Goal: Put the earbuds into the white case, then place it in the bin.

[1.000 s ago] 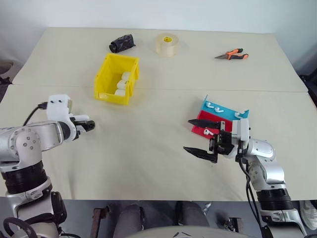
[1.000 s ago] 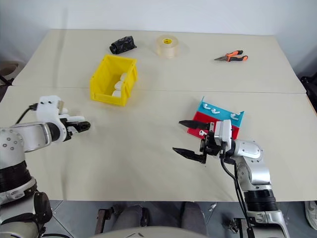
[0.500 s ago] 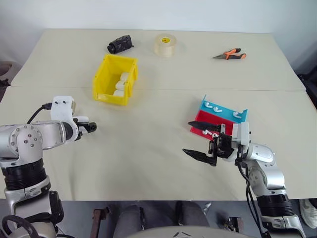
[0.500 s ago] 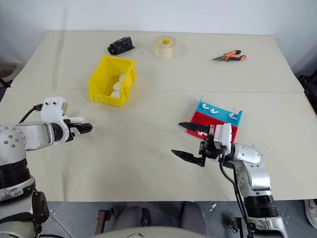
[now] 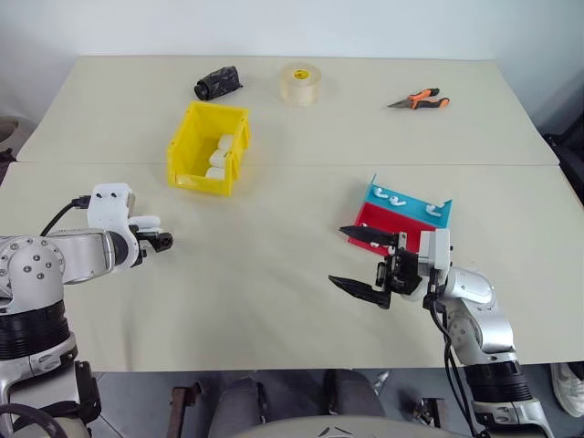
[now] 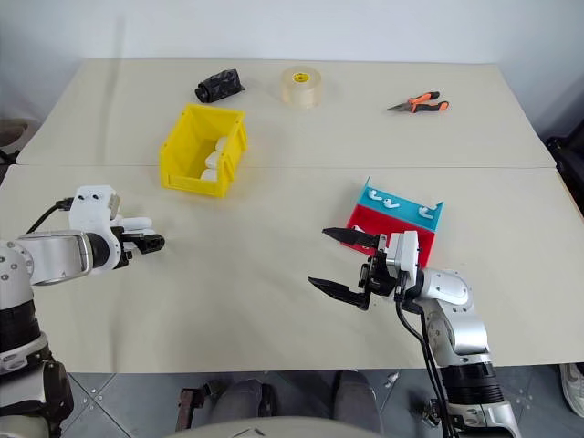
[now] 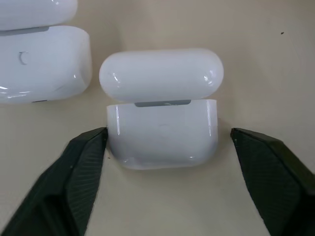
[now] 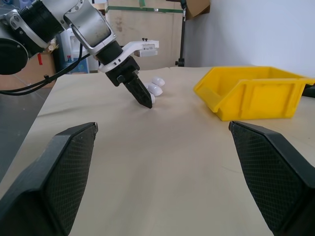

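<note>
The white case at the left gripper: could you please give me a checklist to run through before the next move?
1. Case between the left gripper's fingers: ok.
2. Both fingers touching it: not ok; one finger touches, the other stands apart.
3. Earbuds inside the case: cannot tell.
4. Second case apart from the fingers: ok.
5. Right gripper open and empty: ok.
6. Bin upright: ok.

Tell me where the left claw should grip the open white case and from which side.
Grip the white case across its lower body, below the raised lid, one finger on each short rounded end. The left claw already straddles it from the front, so closing there looks soundest; the hinged lid would likely swing.
</note>
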Controlling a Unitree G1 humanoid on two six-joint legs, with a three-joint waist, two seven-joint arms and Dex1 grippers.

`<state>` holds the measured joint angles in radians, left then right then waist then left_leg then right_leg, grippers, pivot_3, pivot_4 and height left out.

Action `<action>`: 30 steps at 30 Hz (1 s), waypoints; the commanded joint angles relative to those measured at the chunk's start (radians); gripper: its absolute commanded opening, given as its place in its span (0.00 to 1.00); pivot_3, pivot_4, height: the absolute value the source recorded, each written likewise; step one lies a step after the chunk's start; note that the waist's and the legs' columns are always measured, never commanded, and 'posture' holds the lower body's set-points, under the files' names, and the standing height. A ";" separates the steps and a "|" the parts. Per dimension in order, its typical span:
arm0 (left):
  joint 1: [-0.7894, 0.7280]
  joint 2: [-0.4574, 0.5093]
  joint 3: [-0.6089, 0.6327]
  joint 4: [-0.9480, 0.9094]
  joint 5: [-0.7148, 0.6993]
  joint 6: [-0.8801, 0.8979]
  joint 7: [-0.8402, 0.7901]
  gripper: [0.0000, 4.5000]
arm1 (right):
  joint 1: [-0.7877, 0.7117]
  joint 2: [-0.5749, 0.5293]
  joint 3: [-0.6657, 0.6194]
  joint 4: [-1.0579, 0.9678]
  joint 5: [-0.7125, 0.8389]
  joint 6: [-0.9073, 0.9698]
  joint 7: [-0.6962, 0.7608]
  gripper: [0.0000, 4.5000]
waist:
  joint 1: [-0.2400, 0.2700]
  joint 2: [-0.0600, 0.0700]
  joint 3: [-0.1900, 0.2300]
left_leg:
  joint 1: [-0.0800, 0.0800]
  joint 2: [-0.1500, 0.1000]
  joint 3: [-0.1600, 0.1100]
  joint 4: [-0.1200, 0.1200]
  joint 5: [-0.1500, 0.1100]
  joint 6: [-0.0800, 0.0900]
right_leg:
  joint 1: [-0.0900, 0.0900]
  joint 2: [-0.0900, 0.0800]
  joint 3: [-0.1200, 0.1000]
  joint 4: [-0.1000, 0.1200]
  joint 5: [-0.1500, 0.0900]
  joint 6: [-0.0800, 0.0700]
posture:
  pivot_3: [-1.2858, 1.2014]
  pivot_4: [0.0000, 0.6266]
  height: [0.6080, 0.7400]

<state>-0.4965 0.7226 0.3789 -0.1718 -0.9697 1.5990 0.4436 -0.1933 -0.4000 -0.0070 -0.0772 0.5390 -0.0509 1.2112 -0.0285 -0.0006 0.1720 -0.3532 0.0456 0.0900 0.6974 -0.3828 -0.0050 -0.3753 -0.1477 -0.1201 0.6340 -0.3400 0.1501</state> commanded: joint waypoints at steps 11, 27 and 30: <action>0.175 0.049 0.084 -0.162 -0.011 -0.120 -0.211 0.67 | -0.033 0.002 -0.006 0.018 0.005 -0.033 0.009 1.00 | -0.003 0.000 0.000 | 0.001 0.000 0.002 -0.001 0.000 0.000 | -0.001 0.000 0.002 0.000 0.000 0.000 | 0.52 0.24 1.00; 0.486 -0.093 -0.121 -0.301 0.374 -1.247 -1.115 0.67 | -0.056 -0.118 -0.083 0.016 0.025 0.003 0.012 1.00 | 0.019 0.000 0.000 | -0.003 0.000 0.011 0.000 -0.001 0.000 | 0.000 0.001 0.000 -0.006 0.000 0.000 | 0.52 0.24 1.00; 0.480 -0.135 -0.206 -0.258 0.414 -1.369 -1.229 0.67 | -0.023 -0.155 -0.124 -0.012 0.031 0.012 0.000 1.00 | 0.026 0.000 0.000 | -0.003 0.001 0.011 0.000 -0.001 0.000 | -0.001 0.001 0.000 -0.006 0.000 0.000 | 0.52 0.24 1.00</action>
<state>-0.0108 0.5960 0.1975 -0.4258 -0.5748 0.3222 -0.7161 -0.2319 -0.5398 -0.0935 -0.0434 0.5425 -0.0408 1.2199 -0.0020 -0.0001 0.1723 -0.3560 0.0464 0.1014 0.6978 -0.3836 -0.0053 -0.3761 -0.1465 -0.1203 0.6282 -0.3401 0.1499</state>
